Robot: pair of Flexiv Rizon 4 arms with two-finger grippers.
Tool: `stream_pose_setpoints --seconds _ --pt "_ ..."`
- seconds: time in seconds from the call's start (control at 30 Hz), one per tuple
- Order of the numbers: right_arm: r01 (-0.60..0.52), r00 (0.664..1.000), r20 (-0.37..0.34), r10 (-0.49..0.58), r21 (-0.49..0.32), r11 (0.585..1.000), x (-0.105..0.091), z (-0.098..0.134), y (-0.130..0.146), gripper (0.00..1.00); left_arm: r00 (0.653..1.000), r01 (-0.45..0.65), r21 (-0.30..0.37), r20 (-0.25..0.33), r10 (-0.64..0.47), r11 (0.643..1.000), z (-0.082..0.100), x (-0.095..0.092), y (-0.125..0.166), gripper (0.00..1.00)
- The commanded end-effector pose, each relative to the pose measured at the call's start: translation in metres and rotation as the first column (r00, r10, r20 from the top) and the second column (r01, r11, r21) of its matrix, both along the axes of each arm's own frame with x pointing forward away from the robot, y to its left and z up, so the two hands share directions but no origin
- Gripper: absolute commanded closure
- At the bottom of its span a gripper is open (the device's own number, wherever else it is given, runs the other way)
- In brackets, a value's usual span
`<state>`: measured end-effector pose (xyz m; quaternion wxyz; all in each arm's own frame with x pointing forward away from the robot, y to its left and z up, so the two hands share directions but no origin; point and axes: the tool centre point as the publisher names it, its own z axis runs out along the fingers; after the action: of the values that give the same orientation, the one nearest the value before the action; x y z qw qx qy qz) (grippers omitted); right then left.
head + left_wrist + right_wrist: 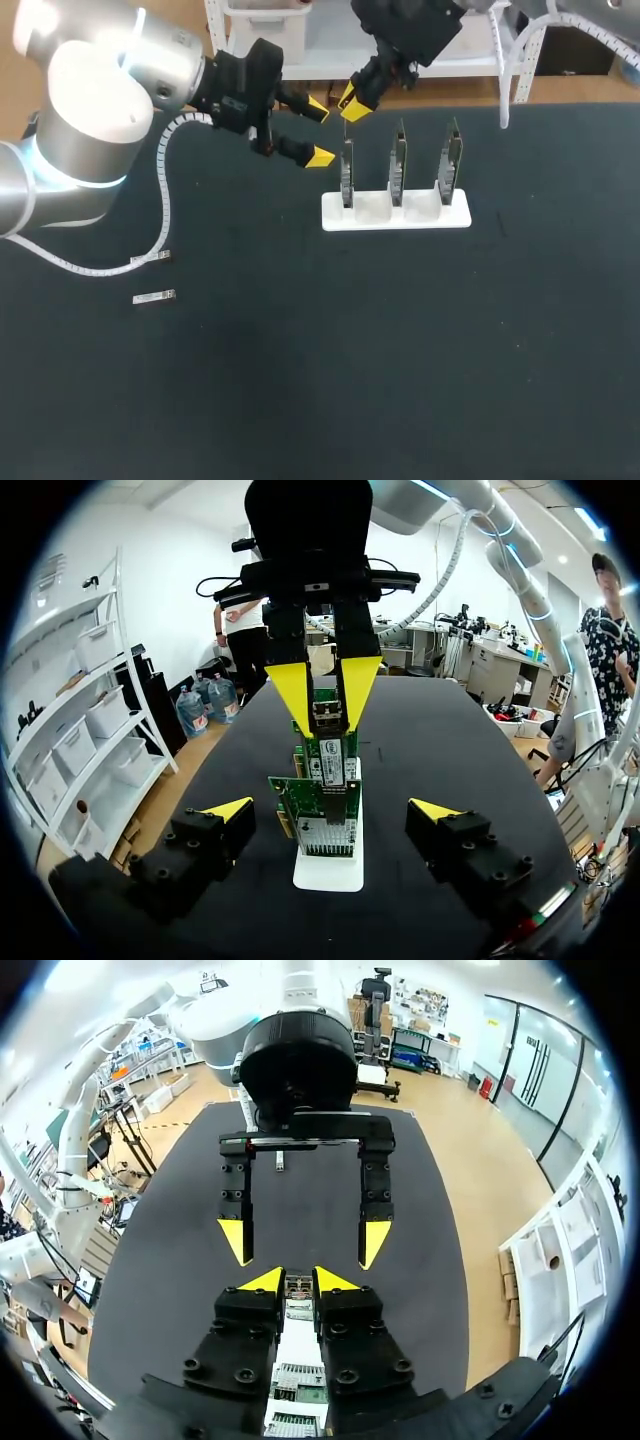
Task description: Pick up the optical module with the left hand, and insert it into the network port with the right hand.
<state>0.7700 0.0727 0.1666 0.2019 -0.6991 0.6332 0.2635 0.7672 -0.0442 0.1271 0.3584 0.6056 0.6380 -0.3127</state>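
Observation:
My right gripper (pixel 350 100) comes in from the back and is shut on a small metal optical module (pixel 327 717), holding it just above the leftmost network card (pixel 347 172). Between the right gripper's (pixel 299 1280) yellow tips the module (pixel 298 1288) shows, with the cards directly under it. My left gripper (pixel 319 132) stands open beside that card, facing the right gripper, with nothing between its fingers. In the left wrist view the left gripper (pixel 332 810) flanks the row of cards (pixel 325 800).
Three upright network cards stand in a white holder (pixel 395 212) at the table's back middle. A second optical module (pixel 154 297) lies on the dark mat at the left, near the left arm's white cable (pixel 165 200).

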Motion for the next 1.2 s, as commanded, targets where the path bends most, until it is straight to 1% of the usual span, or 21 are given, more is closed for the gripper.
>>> stream_pose_setpoints --seconds 0.03,0.8,0.83,0.87,0.9,0.93,1.13,1.2 --pt "0.006 1.000 0.005 -0.006 0.004 1.000 -0.003 -0.002 -0.002 1.00 1.000 0.002 0.006 -0.005 -0.002 1.000 0.001 0.002 -0.001 0.00" --pt "0.013 1.000 -0.026 -0.013 0.012 1.000 -0.002 -0.012 0.000 1.00 1.000 0.002 0.006 -0.005 -0.002 1.000 0.001 0.002 -0.001 0.00" --pt "0.013 1.000 -0.027 -0.013 0.013 1.000 -0.001 -0.012 0.000 0.96 1.000 0.002 0.006 -0.005 -0.002 1.000 0.001 0.002 -0.001 0.00" --pt "0.014 1.000 -0.028 -0.013 0.013 1.000 -0.001 -0.012 0.000 0.65 1.000 0.002 0.006 -0.005 -0.002 1.000 0.001 0.002 -0.001 0.00" --pt "0.014 0.999 -0.029 -0.014 0.014 1.000 -0.001 -0.012 0.000 0.20 1.000 0.002 0.006 -0.005 -0.002 1.000 0.001 0.002 -0.001 0.00" --pt "0.015 0.999 -0.029 -0.014 0.015 1.000 -0.001 -0.012 0.000 0.00 1.000 0.002 0.006 -0.005 -0.002 1.000 0.001 0.002 -0.001 0.00" --pt "0.018 1.000 -0.017 -0.017 0.033 0.999 -0.002 -0.009 -0.002 0.00 1.000 0.002 0.006 -0.005 -0.002 1.000 0.001 0.002 -0.001 0.00" --pt "0.023 1.000 -0.008 -0.022 0.065 0.998 -0.002 -0.004 -0.005 0.00 1.000 0.002 0.006 -0.005 -0.002 1.000 0.001 0.002 -0.001 0.00"
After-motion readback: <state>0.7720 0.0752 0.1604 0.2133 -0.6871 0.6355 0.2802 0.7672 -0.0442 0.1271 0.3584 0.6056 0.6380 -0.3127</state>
